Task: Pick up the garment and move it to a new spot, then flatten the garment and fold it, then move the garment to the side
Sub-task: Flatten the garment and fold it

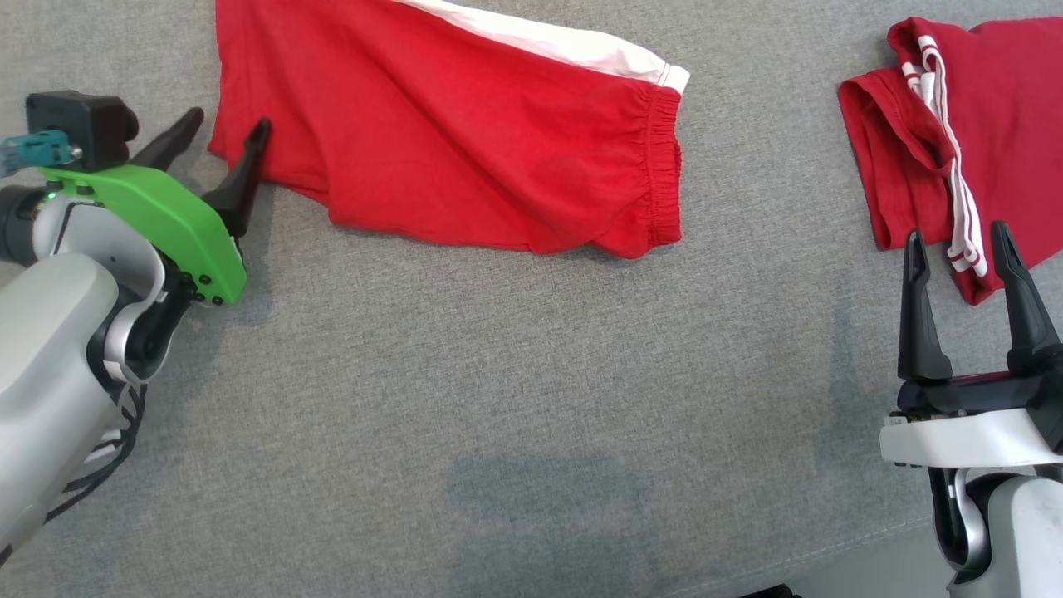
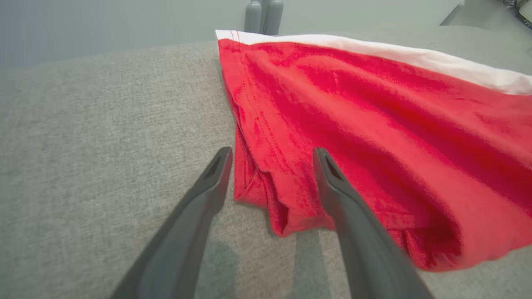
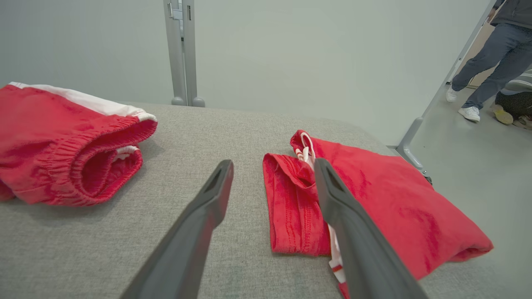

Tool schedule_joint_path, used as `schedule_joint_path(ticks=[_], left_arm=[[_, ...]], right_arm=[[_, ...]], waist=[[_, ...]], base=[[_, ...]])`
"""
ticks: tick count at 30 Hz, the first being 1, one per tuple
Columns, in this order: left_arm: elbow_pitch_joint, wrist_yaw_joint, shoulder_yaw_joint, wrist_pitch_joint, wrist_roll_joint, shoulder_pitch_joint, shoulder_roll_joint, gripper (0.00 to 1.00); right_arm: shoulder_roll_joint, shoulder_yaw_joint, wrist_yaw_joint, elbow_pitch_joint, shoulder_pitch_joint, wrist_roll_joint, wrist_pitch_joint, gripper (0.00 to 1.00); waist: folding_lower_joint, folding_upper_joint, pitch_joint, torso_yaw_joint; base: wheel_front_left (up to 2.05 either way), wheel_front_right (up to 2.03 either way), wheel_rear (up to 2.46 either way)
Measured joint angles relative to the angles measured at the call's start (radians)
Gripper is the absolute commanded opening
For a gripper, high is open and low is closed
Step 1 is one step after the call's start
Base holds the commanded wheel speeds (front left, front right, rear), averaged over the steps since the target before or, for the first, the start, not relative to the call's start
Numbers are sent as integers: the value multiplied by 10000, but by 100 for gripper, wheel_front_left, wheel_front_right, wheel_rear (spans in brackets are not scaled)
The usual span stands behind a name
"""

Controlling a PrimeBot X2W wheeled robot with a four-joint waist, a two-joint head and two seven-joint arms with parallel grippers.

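A red garment [image 1: 465, 141] with a white side stripe and an elastic waistband lies folded flat on the grey cloth table [image 1: 498, 399], at the top middle of the head view. My left gripper [image 1: 228, 124] is open at its left hem corner. In the left wrist view that corner of the garment [image 2: 374, 137] lies between the left gripper's [image 2: 272, 153] spread fingers. A second red garment [image 1: 980, 124] with white-striped trim lies folded at the far right. My right gripper [image 1: 957, 234] hangs open just in front of it; in the right wrist view this folded piece [image 3: 386, 199] sits under the right gripper [image 3: 273, 164].
The table's right edge runs close beside the folded piece. A person's legs [image 3: 490, 54] in jeans and white shoes stand on the floor beyond that edge. A grey post [image 3: 183, 54] rises behind the table. Bare grey cloth stretches across the near half of the table.
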Motion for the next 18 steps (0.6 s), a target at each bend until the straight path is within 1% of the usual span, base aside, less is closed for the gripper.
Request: schedule_joint_path(ticks=[7, 8, 9, 10, 14, 18], left_arm=[[648, -173, -418, 1185, -224, -275, -284, 100], [706, -174, -481, 1346, -203, -344, -295, 98], [754, -174, -545, 1484, -163, -412, -307, 39], [805, -180, -585, 1626, -150, -471, -324, 0], [763, -263, -773, 2038, -169, -553, -437, 0], [293, -159, -869, 1937, -144, -247, -385, 0]], right_arm=[[12, -35, 0, 113, 21, 272, 0, 100], [12, -36, 0, 119, 21, 278, 0, 100], [12, -40, 0, 123, 21, 290, 0, 100], [12, -46, 0, 132, 21, 309, 0, 100], [12, -84, 0, 205, 29, 380, 0, 100], [15, -115, 0, 355, 203, 504, 0, 100]], waist=[[0, 0, 7, -63], [0, 0, -4, -71], [0, 0, -13, -81], [0, 0, -23, -88], [0, 0, -122, -82], [1, 0, -342, -43]], base=[[0, 0, 0], [0, 0, 0], [0, 0, 0], [0, 0, 0], [0, 0, 0], [0, 0, 0]])
